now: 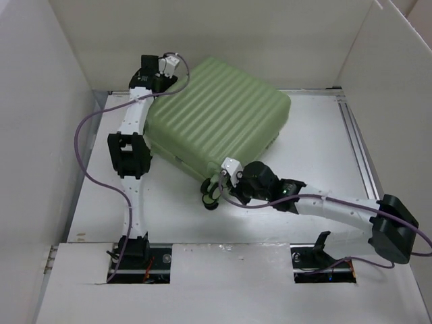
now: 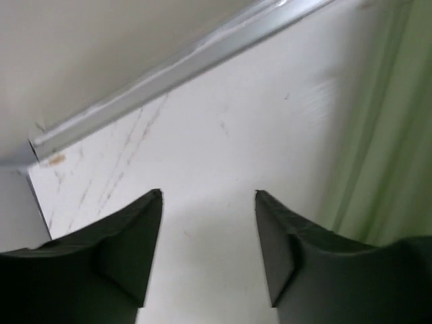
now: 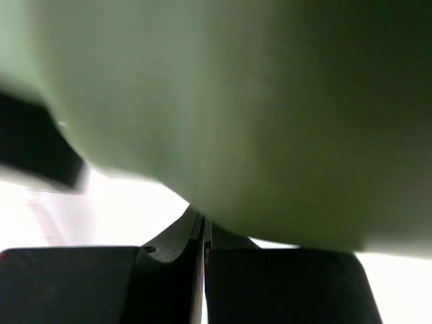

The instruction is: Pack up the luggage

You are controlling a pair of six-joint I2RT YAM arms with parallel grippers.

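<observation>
The luggage is a light-green ribbed hard-shell suitcase lying closed and flat at the back middle of the table. Its small black wheels are at its near corner. My left gripper is open and empty, hovering over bare table beside the suitcase's far left edge. My right gripper is shut, its tips pressed up against the green shell at the near corner by the wheels. Nothing shows between its fingers.
White walls enclose the table on the left, back and right. A metal rail runs along the table's right side, and another along the far edge near my left gripper. A dark blurred shape sits left of my right gripper.
</observation>
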